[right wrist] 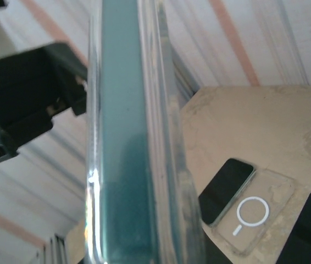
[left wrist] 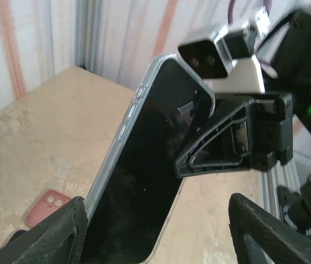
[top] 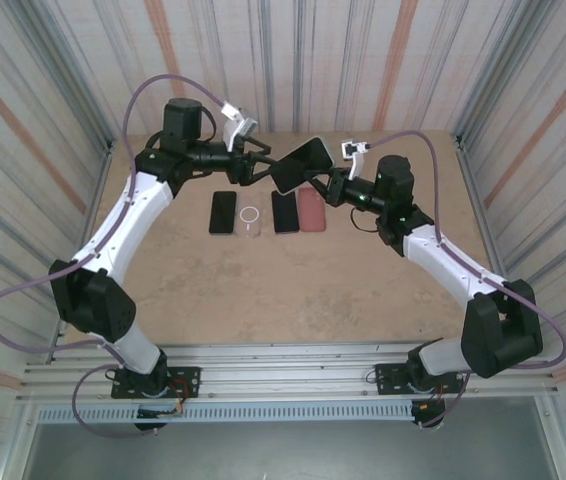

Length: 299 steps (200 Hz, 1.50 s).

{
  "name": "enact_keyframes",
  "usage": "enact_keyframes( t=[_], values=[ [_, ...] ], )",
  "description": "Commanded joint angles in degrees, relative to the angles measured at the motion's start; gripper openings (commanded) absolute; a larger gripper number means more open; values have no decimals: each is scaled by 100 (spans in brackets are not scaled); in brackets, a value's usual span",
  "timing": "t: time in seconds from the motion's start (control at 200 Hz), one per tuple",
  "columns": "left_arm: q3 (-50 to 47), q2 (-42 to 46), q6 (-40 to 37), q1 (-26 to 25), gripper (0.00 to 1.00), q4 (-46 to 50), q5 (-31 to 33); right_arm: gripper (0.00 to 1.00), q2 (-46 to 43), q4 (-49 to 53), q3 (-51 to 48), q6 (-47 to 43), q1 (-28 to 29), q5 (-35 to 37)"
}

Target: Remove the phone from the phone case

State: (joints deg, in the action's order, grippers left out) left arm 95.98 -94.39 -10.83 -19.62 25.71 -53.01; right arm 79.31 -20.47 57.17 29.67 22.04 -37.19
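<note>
Three phones and three cases are in sight. One phone, a flat dark slab with a glossy black screen, sits in a clear case with rounded corners and is held up in the air above the far middle of the table. The right gripper is clamped on it, one ribbed black plastic finger pressed to the glass. The left gripper stands with its two textured black fingers spread wide apart, the lower end of the cased phone between them and close to the left one; whether it touches cannot be told.

Four things lie flat in a row toward the far edge of the pale, mottled tabletop, running left to right: a black phone, an empty clear case with a white ring, a second black phone, and a matte reddish case with camera cut-outs. Each lies just beside the next.
</note>
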Motion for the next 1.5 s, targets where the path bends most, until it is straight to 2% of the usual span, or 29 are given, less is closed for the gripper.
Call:
enact_keyframes(
  t=[0.0, 0.125, 0.256, 0.431, 0.717, 0.862, 1.042, 1.188, 1.278, 1.338, 1.493],
  values=[
    [425, -284, -1216, -8, 69, 1144, -304, 0, -237, 968, 588, -1329, 51, -665],
    [362, -363, -1495, -7, 64, 1244, -386, 0, -182, 1865, 976, -2126, 123, -949],
    [394, -478, -1450, -25, 55, 1243, -684, 0, -87, 2266, 1195, -2503, 172, -1229],
    [395, -463, -1459, -35, 43, 1278, -959, 0, 99, 3327, 1594, -3423, 345, -1314],
    [472, -493, -1360, -154, 35, 1329, -1416, 0, 227, 3654, 1745, -3814, 362, -1436],
    [526, -519, -1378, -226, 34, 1382, -1503, 0, 273, 3703, 1823, -3881, 370, -1494],
    [653, -623, -1462, -314, 28, 1593, -1624, 0, 325, 3755, 1902, -3955, 389, -1501],
    [711, -660, -1644, -317, 19, 1883, -1642, 0, 373, 3791, 1956, -3984, 388, -1519],
    [731, -652, -1729, -319, 6, 1975, -1643, 0, 394, 3832, 1965, -4017, 380, -1511],
    [729, -643, -1740, -315, 5, 1975, -1635, 0, 409, 3868, 1964, -4052, 380, -1497],
    [747, -612, -1555, -304, 4, 1847, -1609, 19, 410, 3877, 1909, -4136, 357, -1378]
  ],
)
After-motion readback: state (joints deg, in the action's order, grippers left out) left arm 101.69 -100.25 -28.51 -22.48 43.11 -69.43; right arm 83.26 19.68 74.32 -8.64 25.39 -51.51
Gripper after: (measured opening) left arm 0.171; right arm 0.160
